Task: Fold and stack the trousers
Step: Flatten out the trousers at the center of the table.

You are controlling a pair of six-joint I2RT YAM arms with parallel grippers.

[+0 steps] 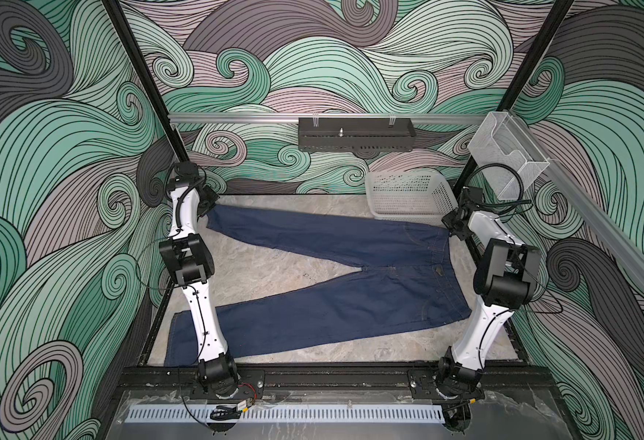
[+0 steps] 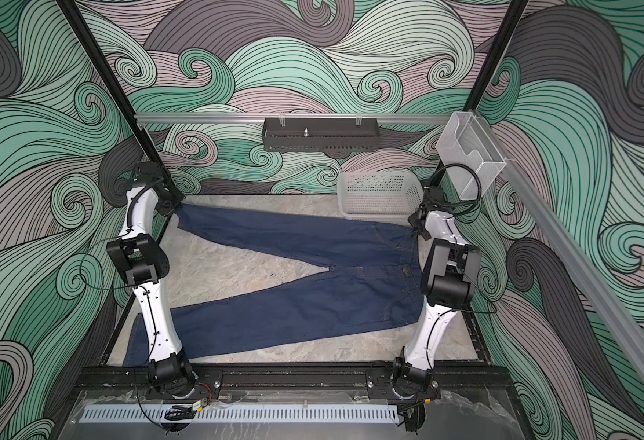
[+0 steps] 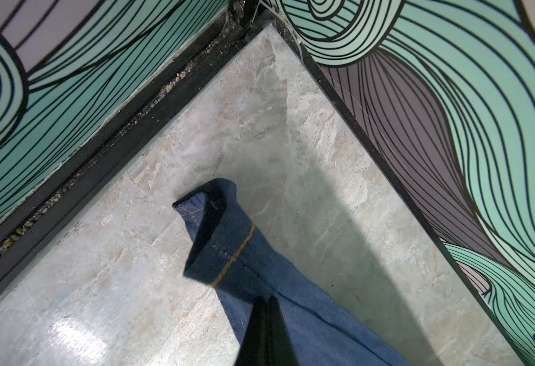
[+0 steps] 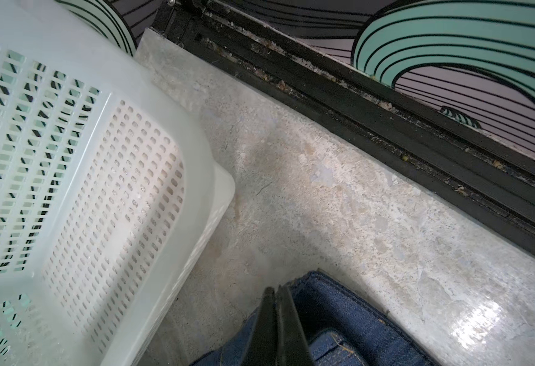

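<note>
Trousers [image 1: 389,289] [image 2: 350,297] lie spread flat on the table [image 1: 274,274] [image 2: 236,274]: dark blue denim, unfolded, button side up. In both top views the waist sits at 3 o'clock and the legs run toward 9 o'clock, splayed apart w/ bare table btwn them. The far leg ends at approx 10 o'clock. The near leg ends at approx 8 o'clock, its hem at the table's edge and the leg further in partly hidden behind the L arm.

L gripper [image 1: 209,215] [image 2: 178,214] is at 10 o'clock, fingers pressed together on the far leg's hem. Its wrist view [image 3: 264,301] shows the cuff w/ tan stitching curled and raised off the table [image 3: 259,126] just past the fingertips.

R gripper [image 1: 450,233] [image 2: 418,228] is at approx 2 o'clock, at the waistband's far corner. In its wrist view [image 4: 275,290] the fingers are together, w/ denim on both sides of them. They look to be pinching the waistband corner, tho the contact point itself is hidden under the fingers. The table [image 4: 354,206] beyond is bare stone pattern.

A white perforated basket [image 1: 408,194] [image 2: 377,198] [image 4: 85,190] stands on the table at 1 o'clock, just beside the R gripper. Its near wall is right at the far leg's top edge; touching or not, can't tell.

A black tray [image 1: 354,137] hangs on the back rail at 12 o'clock, and a clear holder [image 1: 503,160] hangs on the side rail at approx 2 o'clock, both well above the trousers.
</note>
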